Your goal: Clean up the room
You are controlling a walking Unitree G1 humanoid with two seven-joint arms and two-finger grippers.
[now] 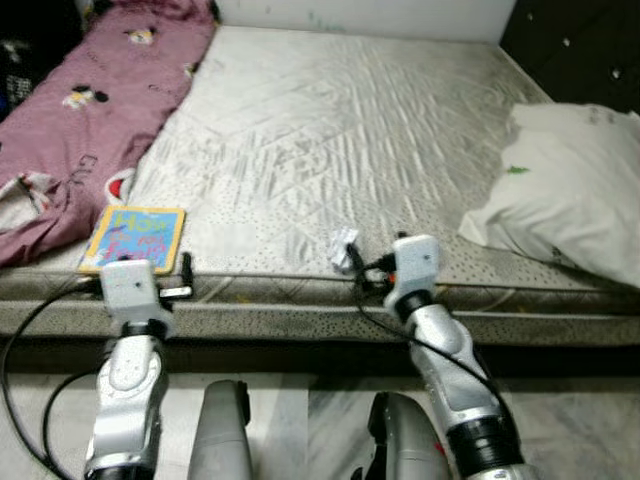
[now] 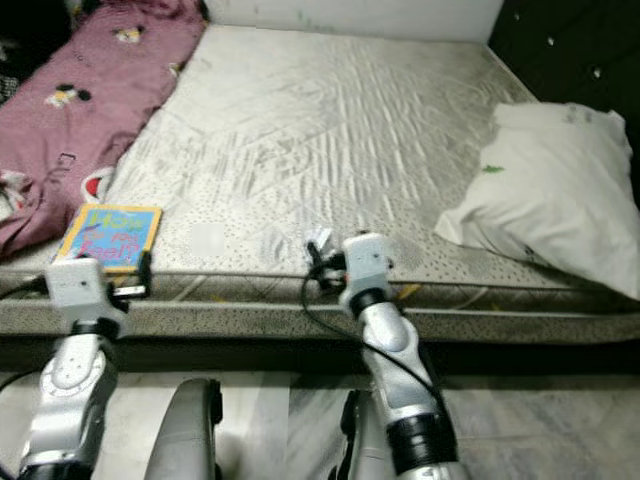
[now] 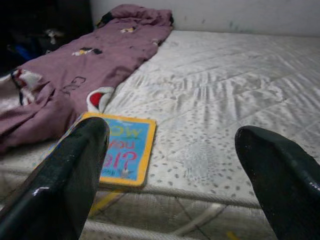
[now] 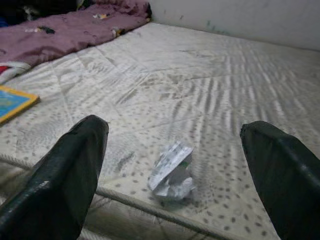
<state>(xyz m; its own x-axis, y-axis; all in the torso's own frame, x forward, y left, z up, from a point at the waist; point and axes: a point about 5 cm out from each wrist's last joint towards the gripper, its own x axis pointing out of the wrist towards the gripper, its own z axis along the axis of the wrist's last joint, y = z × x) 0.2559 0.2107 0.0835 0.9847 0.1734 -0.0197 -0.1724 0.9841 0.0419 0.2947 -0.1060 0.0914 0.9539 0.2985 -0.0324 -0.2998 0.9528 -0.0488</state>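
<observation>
A crumpled white paper scrap (image 4: 172, 174) lies on the bare mattress (image 1: 330, 130) close to its front edge. My right gripper (image 4: 172, 129) is open just in front of the scrap, one finger to each side, not touching it. A blue and yellow children's book (image 1: 135, 237) lies flat at the mattress's front left corner. My left gripper (image 3: 172, 132) stands open at the bed's edge beside the book, holding nothing.
A purple blanket (image 1: 95, 110) is rumpled along the left side of the bed. A white pillow (image 1: 575, 190) rests at the right edge against dark furniture (image 1: 580, 50). A white wall runs behind the bed, with pale floor below.
</observation>
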